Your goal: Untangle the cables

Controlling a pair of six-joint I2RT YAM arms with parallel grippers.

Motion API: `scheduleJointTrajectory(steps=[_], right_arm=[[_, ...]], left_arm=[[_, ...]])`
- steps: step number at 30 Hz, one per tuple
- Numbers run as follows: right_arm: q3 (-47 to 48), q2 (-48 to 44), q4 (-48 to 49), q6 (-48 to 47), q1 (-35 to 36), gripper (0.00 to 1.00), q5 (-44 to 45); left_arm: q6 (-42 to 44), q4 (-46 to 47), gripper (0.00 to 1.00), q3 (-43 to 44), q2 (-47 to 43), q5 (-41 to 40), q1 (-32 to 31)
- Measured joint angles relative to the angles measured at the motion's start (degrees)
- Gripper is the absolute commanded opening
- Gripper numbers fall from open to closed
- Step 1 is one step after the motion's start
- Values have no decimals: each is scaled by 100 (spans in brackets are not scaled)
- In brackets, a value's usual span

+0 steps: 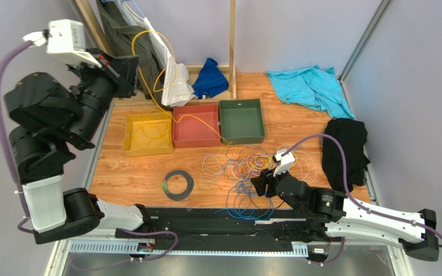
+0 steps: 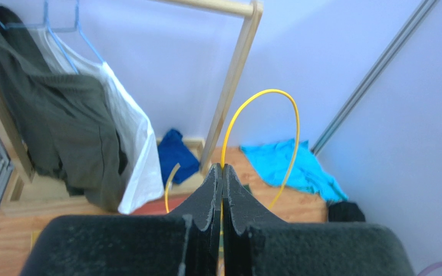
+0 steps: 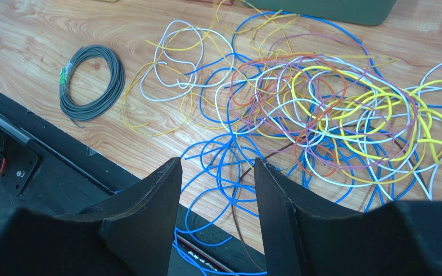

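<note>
A tangle of yellow, blue, white and orange cables (image 1: 246, 167) lies on the wooden table, and fills the right wrist view (image 3: 321, 115). A dark coil with a green tag (image 1: 178, 184) lies apart to its left, also in the right wrist view (image 3: 91, 80). My left gripper (image 1: 126, 72) is raised high at the back left. It is shut (image 2: 222, 168) on a yellow cable (image 2: 287, 115) that loops up and then drops toward the trays (image 1: 163, 106). My right gripper (image 1: 259, 183) hangs low over the tangle's near edge, open (image 3: 217, 164) above blue loops and holding nothing.
Yellow (image 1: 148, 152), red (image 1: 197, 143) and green (image 1: 242, 140) trays stand in a row behind the tangle; yellow cable lies in the first two. Clothes hang on a wooden rack (image 1: 232, 40) at the back left. Blue (image 1: 210, 77), teal (image 1: 310, 89) and black (image 1: 344, 149) cloths lie around.
</note>
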Motion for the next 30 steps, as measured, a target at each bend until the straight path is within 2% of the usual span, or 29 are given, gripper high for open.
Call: scheduleJointTrajectory(steps=[3, 15, 19, 22, 30], right_arm=[[-26, -4, 201, -81, 0, 55, 92], [-98, 444, 872, -584, 0, 57, -42], [-160, 728, 1596, -903, 0, 60, -247], [-184, 1209, 2315, -1237, 0, 61, -437], [107, 3425, 4009, -2271, 0, 66, -302]], left_arm=[[129, 111, 0, 315, 7, 48, 0], [337, 579, 0, 496, -70, 350, 0], [332, 516, 0, 496, 68, 459, 0], [293, 389, 0, 496, 214, 579, 0], [181, 59, 0, 472, 446, 807, 0]])
